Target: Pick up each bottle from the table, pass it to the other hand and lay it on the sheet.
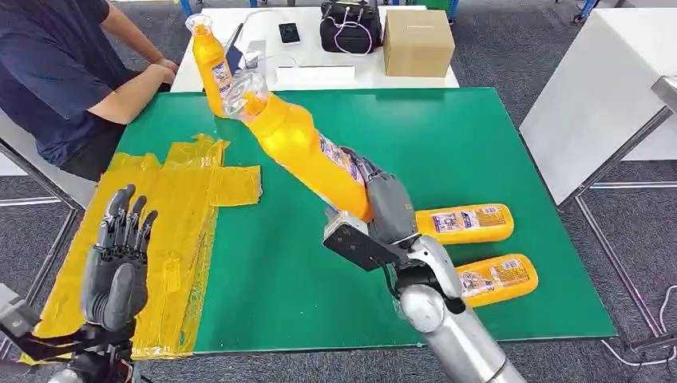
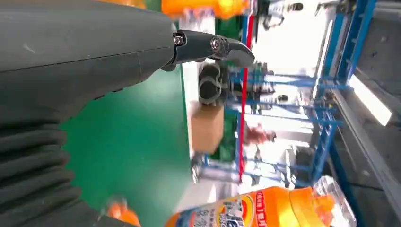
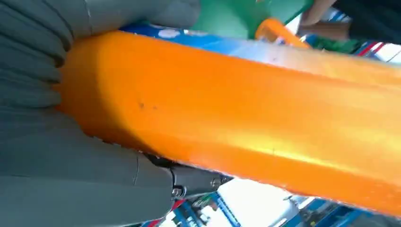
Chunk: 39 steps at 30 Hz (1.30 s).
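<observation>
Green matte table [image 1: 447,144]; right robot hand [image 1: 387,203] grips glossy orange bottle [image 1: 307,152]; left robot hand [image 1: 120,255] empty, spread.

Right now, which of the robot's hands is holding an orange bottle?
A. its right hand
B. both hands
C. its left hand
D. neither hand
A: the right hand grips the raised orange bottle near its base, while the left hand is open over the yellow sheet and holds nothing.

Bare green mat [image 1: 447,159] lay open between the yellow sheet [image 1: 172,231] and two lying bottles [image 1: 463,223] at the right. An upright bottle [image 1: 209,64] and a person's forearm [image 1: 132,96] stood at the far-left corner beyond the sheet.
</observation>
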Each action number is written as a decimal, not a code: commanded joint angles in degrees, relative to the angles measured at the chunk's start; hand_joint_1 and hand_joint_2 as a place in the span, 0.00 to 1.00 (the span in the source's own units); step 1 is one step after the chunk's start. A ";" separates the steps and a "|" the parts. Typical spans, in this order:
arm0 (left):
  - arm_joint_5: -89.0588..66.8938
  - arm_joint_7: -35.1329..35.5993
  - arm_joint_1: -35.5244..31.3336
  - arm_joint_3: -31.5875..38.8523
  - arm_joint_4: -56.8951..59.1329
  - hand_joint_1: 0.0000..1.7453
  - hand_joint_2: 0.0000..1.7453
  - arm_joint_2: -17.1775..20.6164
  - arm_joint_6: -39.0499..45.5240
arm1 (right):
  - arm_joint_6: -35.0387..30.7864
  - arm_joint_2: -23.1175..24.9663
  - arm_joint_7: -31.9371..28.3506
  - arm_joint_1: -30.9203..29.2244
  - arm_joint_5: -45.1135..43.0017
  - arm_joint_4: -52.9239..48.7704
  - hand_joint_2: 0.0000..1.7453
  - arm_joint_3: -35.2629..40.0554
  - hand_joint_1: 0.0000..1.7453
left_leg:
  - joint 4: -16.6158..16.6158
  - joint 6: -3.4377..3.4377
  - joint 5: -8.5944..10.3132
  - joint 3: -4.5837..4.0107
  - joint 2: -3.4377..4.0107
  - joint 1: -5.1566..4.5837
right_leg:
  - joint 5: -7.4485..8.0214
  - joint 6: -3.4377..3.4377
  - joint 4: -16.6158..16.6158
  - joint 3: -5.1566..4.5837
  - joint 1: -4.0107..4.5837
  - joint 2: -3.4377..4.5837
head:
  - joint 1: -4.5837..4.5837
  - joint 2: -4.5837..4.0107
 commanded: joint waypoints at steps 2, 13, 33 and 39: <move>7.66 2.09 0.06 -4.87 1.65 0.00 1.00 1.03 -3.90 | 3.90 -3.64 -1.12 1.06 -1.73 -0.91 1.00 6.39 1.00 | -0.04 -0.02 -0.09 0.30 -0.01 0.01 | -0.09 0.00 -0.09 0.35 0.02 -0.05 | -0.02 0.00; 10.14 2.99 -0.28 -6.13 1.46 0.00 1.00 1.78 -4.66 | 6.27 -4.43 -1.08 0.79 -1.70 0.37 1.00 10.82 1.00 | -0.03 -0.04 -0.12 0.37 0.02 0.03 | -0.12 -0.01 -0.07 0.43 0.03 0.00 | -0.02 0.00; 20.48 7.38 -1.05 -7.72 3.96 0.00 1.00 3.09 -5.28 | 10.58 -7.78 -3.52 -4.61 -0.28 -0.11 1.00 25.79 1.00 | -0.05 -0.03 -0.06 0.29 0.01 -0.01 | -0.08 -0.01 -0.05 0.32 0.00 -0.01 | -0.02 0.00; 22.73 7.95 -0.89 -7.99 4.06 0.00 1.00 3.39 -5.43 | 11.07 -7.84 -3.40 -4.90 -1.25 1.21 1.00 26.43 1.00 | -0.07 -0.04 -0.10 0.40 0.04 0.01 | -0.10 -0.01 -0.10 0.45 0.02 0.02 | -0.02 0.00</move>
